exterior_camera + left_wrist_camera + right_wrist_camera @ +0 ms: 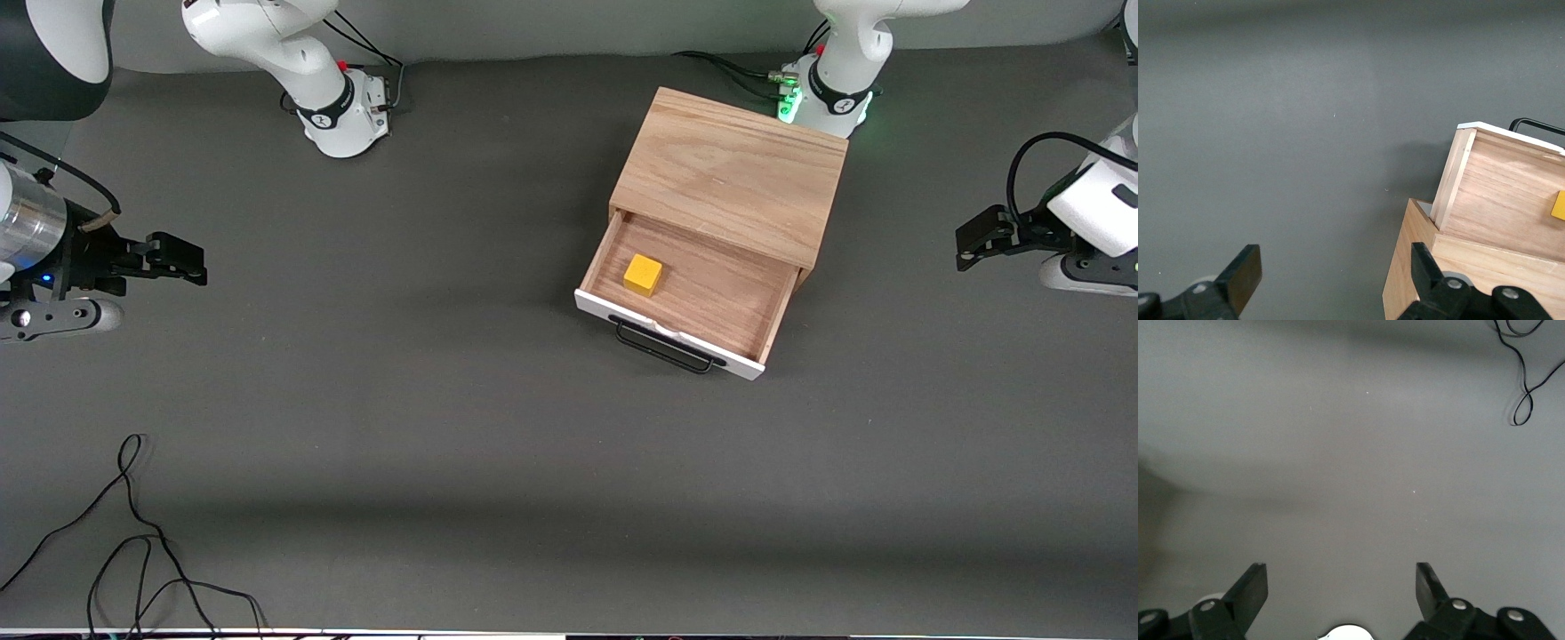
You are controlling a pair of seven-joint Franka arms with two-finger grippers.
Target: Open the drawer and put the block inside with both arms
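Note:
The light oak cabinet (729,169) stands near the left arm's base. Its drawer (702,293) is pulled open, with white front panel and black wire handle (665,348) facing the front camera. The yellow block (643,274) lies inside the drawer, at the corner toward the right arm's end. My left gripper (973,242) is open and empty, held up at the left arm's end of the table. My right gripper (182,262) is open and empty, held up at the right arm's end. The left wrist view shows the cabinet (1471,273), the drawer's side (1498,207) and a sliver of the block (1559,205).
A loose black cable (133,551) lies on the grey table near the front camera toward the right arm's end; it also shows in the right wrist view (1525,380). Cables run by both arm bases.

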